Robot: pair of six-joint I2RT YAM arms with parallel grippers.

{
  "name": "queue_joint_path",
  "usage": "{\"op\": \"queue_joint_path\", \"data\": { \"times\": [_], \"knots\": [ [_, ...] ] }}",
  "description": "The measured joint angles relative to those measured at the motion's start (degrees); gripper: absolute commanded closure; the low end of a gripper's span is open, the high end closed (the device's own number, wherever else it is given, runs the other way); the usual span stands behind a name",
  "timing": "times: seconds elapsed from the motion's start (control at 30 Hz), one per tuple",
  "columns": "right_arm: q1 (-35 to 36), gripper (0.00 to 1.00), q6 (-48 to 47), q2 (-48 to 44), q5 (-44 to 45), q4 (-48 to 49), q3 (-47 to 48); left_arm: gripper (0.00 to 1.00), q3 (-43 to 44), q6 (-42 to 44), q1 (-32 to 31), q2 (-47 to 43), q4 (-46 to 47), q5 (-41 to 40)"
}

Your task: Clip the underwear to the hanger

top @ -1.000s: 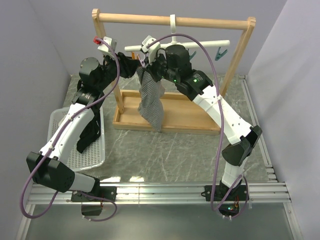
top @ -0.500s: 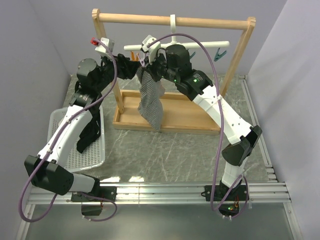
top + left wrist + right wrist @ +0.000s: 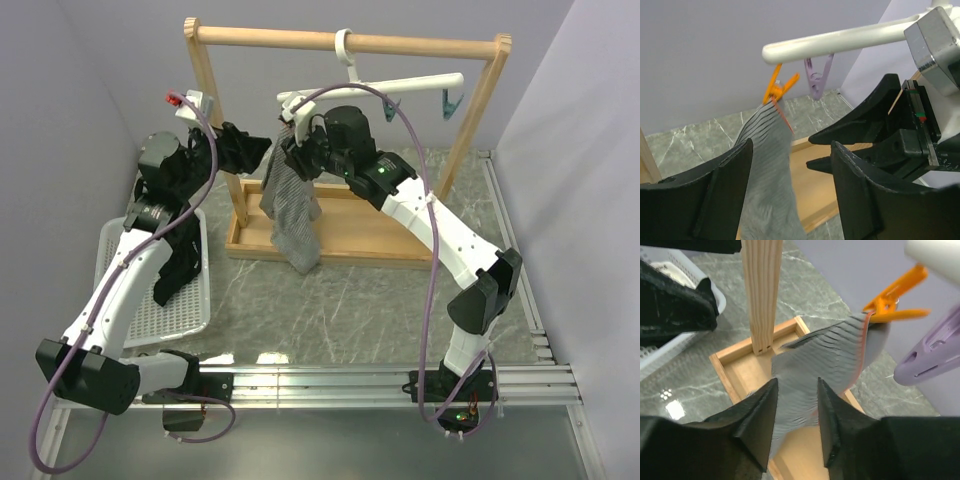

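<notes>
Walls: plain pale lilac-grey, at the back and both sides. Surface: grey-green marbled pattern, small light glints near the front. Wooden frame stands at the back on a shallow wooden tray base. Metal rails along the near edge.

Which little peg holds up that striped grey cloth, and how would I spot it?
Start at the big wooden frame; a white hanger hooks over its top rail. At the bar's left end hangs the orange clip, pinching the corner of the striped underwear. The purple clip beside it holds nothing.
</notes>
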Motion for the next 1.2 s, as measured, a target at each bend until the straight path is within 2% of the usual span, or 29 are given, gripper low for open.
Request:
{"op": "queue_joint_path", "data": {
  "times": [0.03, 0.27, 0.57, 0.73, 0.83, 1.0, 1.2],
  "knots": [
    [0.00, 0.50, 0.09, -0.24, 0.00, 0.20, -0.70, 0.32, -0.50, -0.09, 0.07, -0.35, -0.31, 0.04],
    [0.00, 0.40, 0.98, -5.14, 0.17, 1.84, -6.19, 0.38, -1.90, -1.03, 0.22, -0.94, -0.87, 1.46],
    [-0.74, 0.42, 2.69, -22.40, -1.18, 9.90, -24.72, 0.51, -3.56, -0.83, 0.24, -0.74, 0.76, 6.27],
    [-3.56, 0.48, 8.17, -31.08, -3.32, 14.51, -35.41, 0.50, -4.04, 0.63, -0.02, 0.31, 1.18, 7.76],
    [-4.68, 0.49, 12.55, -35.65, -5.22, 15.89, -43.04, 0.48, -7.08, 5.70, -2.08, 0.04, 0.87, 6.84],
    [-4.68, 0.51, 19.71, -38.42, -8.44, 16.48, -52.74, 0.43, -9.29, 19.63, -10.97, 1.38, -3.48, 4.09],
    [-8.94, 0.45, 27.30, -36.57, -10.34, 16.59, -57.31, 0.29, -6.45, 35.21, -20.76, 10.93, -8.87, -4.50]
  ]
}}
